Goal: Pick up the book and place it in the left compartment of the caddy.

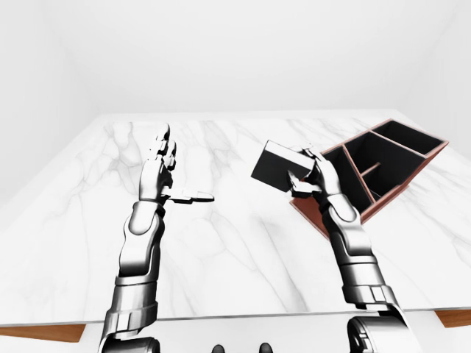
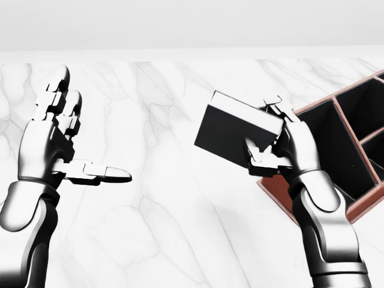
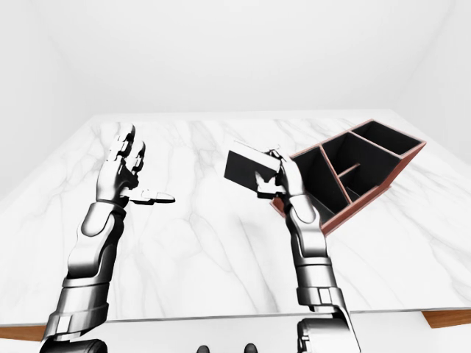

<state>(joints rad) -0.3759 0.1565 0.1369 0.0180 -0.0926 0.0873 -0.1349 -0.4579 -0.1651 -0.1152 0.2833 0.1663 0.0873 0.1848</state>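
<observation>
In the left-eye view, the right hand (image 1: 313,176) held the book (image 1: 280,166) off the table (image 1: 235,243), tilted, with its free corner toward ten o'clock. That lift probably served to clear the caddy's (image 1: 401,180) wall, since the book sat just at nine o'clock of the left compartment (image 1: 360,173), not yet over it. The caddy lay at three o'clock of the view, slanted, with its dividers showing. The left hand (image 1: 162,173) stood at nine o'clock of the book, well apart, fingers up and thumb out sideways, gripping nothing; it seemed parked clear of the working side.

In the head view, the grip read best. The right hand (image 2: 288,147) was closed round the book's (image 2: 234,135) right end, fingers over the top edge and thumb pressed on the dark cover, so most of the book stuck out toward nine o'clock. Holding it by one end likely left the other end free to drop into the slot. The caddy (image 2: 360,207) sat behind the wrist at three o'clock. The left hand (image 2: 51,135) was spread wide and empty at nine o'clock.

In the right-eye view, the book (image 3: 246,168) was clear of the caddy at nine o'clock, still outside it, I judged. No mug showed in any view.
</observation>
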